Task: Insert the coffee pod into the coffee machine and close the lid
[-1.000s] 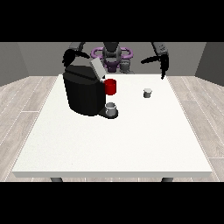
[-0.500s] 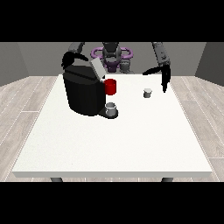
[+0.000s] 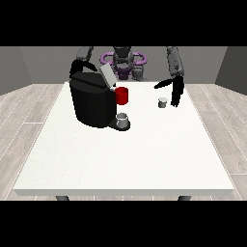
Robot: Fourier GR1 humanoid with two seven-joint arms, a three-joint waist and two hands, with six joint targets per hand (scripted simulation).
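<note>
A small grey-white coffee pod [image 3: 163, 102] stands on the white table [image 3: 125, 154] at the right rear. The hand at the view's right [image 3: 174, 92] hangs just to the pod's right, fingers pointing down and thumb stretched out over the pod, holding nothing. The black coffee machine [image 3: 91, 100] stands at the left rear with its grey lid [image 3: 108, 75] tilted up. A red part [image 3: 122, 95] sits on its front, and a grey cup [image 3: 122, 119] stands on its drip tray. The hand at the view's left [image 3: 77, 66] shows behind the machine's top, mostly hidden.
The robot's torso [image 3: 123, 61] with a purple ring stands behind the table's far edge. Wood floor surrounds the table. The table's front half stretches bare towards the camera.
The hand at the view's right has come down and inward from shoulder height to just beside the pod. The pod and the machine have not moved; the other hand has sunk a little.
</note>
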